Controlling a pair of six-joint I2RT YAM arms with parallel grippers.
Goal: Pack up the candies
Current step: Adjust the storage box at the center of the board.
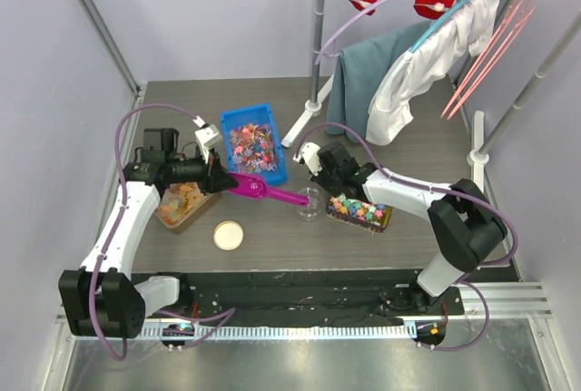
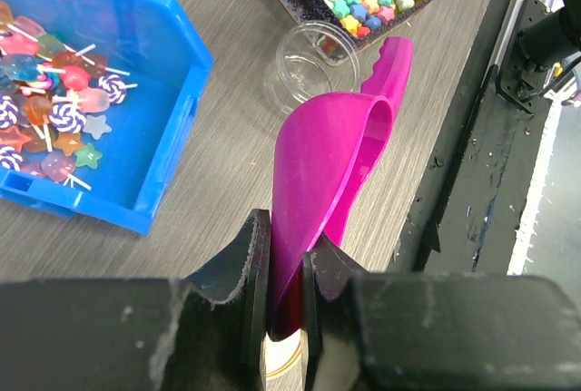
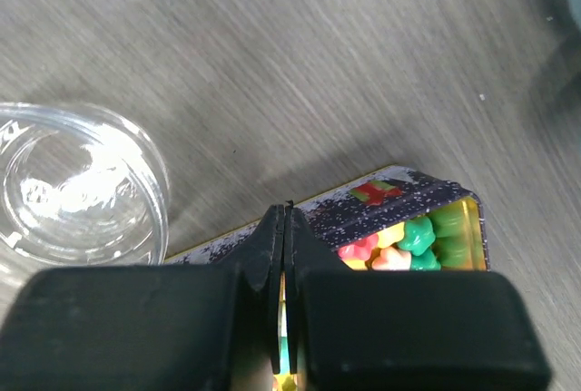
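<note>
Gripping the magenta scoop (image 2: 338, 155), the left gripper (image 2: 286, 268) is hovering beside the blue bin (image 2: 154, 155); the right gripper (image 3: 285, 232) is sitting closed above a tin (image 3: 399, 200).

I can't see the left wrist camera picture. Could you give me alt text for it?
The black left tool grips the wide end of a magenta scoop, whose narrow end points toward a clear empty jar on a grey table. A blue bin of colourful candies sits at left; a tin of star-shaped sweets at top.
</note>
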